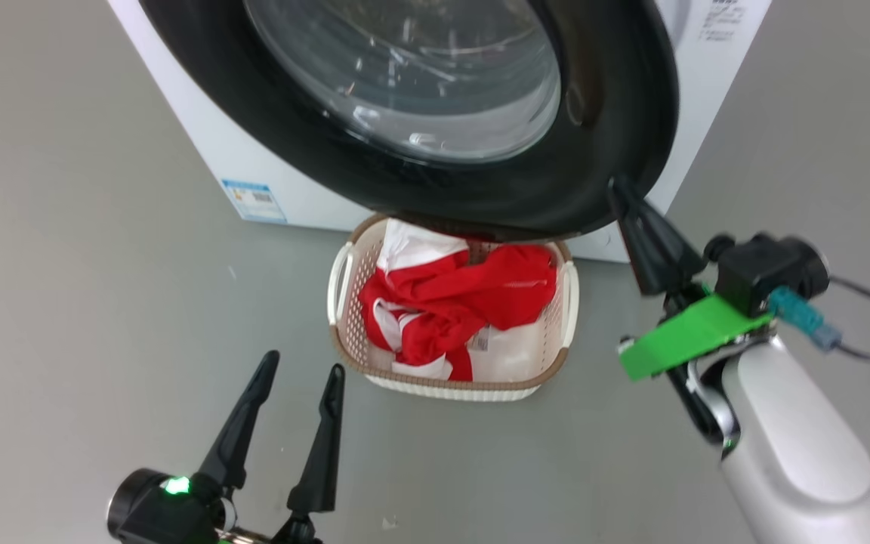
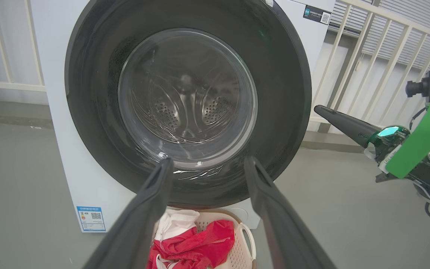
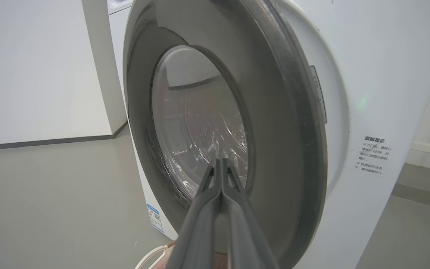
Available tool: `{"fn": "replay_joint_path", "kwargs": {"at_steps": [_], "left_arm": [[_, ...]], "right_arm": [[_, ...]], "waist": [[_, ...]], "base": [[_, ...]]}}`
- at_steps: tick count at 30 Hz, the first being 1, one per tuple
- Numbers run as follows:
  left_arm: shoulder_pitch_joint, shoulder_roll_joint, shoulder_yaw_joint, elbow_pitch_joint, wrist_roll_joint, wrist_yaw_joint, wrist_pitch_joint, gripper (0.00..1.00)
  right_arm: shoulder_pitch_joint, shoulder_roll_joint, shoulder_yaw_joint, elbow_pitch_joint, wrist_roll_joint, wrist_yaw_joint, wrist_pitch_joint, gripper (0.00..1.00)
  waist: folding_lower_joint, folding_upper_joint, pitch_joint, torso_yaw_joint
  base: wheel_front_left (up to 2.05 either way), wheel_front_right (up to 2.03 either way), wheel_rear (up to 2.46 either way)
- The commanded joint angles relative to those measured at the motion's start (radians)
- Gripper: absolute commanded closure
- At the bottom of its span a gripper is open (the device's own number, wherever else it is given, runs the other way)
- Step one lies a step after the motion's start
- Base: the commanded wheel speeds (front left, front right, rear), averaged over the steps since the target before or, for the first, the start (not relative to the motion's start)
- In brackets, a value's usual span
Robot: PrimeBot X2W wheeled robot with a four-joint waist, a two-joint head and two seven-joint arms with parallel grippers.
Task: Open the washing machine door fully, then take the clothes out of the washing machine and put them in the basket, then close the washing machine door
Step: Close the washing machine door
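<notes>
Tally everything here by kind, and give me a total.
Washing machine: 1
Door: 1
Basket: 1
Heap of red clothes: 1 (separate pieces cannot be told)
Pincers: 2 (left pincer, right pincer)
Total: 6

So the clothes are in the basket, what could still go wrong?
The right hand, shut, sits at the glossy rim of the washing machine door, so it might slide off before the door latches. The basket holding the clothes stands right below that door, so a slipping hand could knock it.
</notes>
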Motion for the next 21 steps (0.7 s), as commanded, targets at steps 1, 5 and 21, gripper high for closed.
{"fn": "replay_joint_path", "kwargs": {"at_steps": [1,5,21], "left_arm": [[-0.032,0.002,0.023,-0.033,-0.004,0.008,-0.01,0.0],[-0.048,0.002,0.007,-0.039,-0.002,0.009,-0.01,0.0],[-0.11,0.002,-0.023,-0.061,-0.005,0.015,-0.01,0.0]], "right_arm": [[-0.037,0.006,0.021,-0.016,0.011,0.006,-0.006,1.0],[-0.1,-0.006,0.037,0.011,0.02,0.006,-0.006,1.0],[-0.278,-0.07,0.016,0.103,0.071,0.006,-0.006,1.0]], "waist": [[0.0,0.0,0.032,0.015],[0.0,0.0,0.063,0.017],[0.0,0.0,0.18,0.042]], "base": [[0.0,0.0,0.0],[0.0,0.0,0.0],[0.0,0.0,0.0]]}}
